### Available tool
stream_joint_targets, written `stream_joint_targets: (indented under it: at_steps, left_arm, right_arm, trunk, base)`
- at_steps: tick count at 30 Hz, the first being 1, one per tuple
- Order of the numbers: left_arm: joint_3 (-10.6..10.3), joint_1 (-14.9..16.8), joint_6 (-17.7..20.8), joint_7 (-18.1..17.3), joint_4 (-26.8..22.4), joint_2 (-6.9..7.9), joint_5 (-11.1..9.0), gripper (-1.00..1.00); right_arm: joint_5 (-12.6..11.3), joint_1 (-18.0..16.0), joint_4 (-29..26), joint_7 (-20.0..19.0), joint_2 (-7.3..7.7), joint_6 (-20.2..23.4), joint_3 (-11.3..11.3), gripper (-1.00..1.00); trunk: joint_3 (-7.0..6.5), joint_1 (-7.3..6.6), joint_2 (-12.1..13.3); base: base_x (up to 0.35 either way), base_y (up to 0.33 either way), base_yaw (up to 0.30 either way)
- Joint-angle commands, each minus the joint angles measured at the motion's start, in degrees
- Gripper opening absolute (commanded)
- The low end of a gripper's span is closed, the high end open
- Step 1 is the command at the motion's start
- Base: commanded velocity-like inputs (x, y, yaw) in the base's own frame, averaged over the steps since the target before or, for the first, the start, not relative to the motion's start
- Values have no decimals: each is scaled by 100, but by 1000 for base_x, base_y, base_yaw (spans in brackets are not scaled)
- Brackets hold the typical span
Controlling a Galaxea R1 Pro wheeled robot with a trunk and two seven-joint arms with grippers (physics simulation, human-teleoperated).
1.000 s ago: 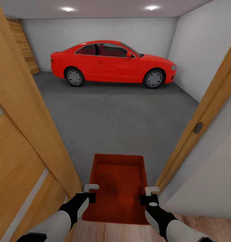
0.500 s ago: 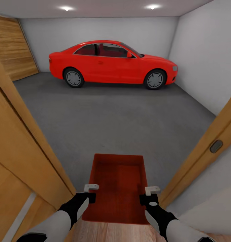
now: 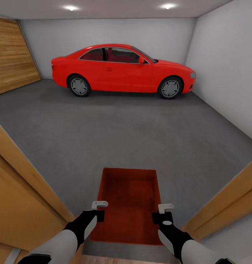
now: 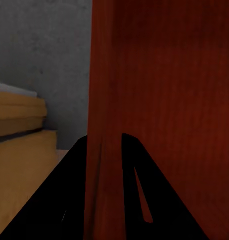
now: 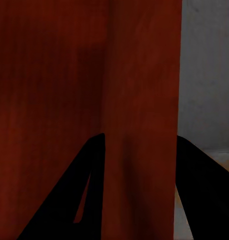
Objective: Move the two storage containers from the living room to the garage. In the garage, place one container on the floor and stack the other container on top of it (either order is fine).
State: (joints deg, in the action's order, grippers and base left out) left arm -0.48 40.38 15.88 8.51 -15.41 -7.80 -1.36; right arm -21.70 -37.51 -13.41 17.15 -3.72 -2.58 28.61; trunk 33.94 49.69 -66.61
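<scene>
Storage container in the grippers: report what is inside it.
The storage container looks empty: only its bare ribbed bottom shows. The near corners are partly covered by the left gripper and right gripper.

A red two-door coupe (image 3: pixel 122 69) stands side-on at the far end of the room, its nose toward the right wall and its silver wheels on the ground. Behind it runs a plain white back wall (image 3: pixel 103 31), and a white side wall (image 3: pixel 228 62) closes the right. On the far left a wood-plank panel (image 3: pixel 10 58) leans along the side. Two round ceiling lights (image 3: pixel 70 7) glow overhead. Near on both sides, orange-wood door-frame posts (image 3: pixel 19 190) slant into view, left and right.
</scene>
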Motion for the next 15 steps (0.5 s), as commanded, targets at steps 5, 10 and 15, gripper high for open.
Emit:
stream_joint_targets:
  at_steps: [5, 10, 15]
  left_arm:
    - [-46, 7, 47, 64, -33, -2, 136, -100]
    - [-47, 6, 47, 64, -33, -2, 136, -100]
    - [-46, 5, 44, 64, -33, -2, 136, -100]
  right_arm:
    - [-168, -2, 49, 51, -11, 47, 140, -100]
    - [-173, -2, 49, 51, -7, 39, 137, -100]
    - [-176, -2, 49, 51, 2, 39, 136, -100]
  trunk:
    - [5, 3, -3]
    - [5, 3, -3]
    - [5, 3, -3]
  base:
    - [322, 0, 0]
    - [322, 0, 0]
    - [322, 0, 0]
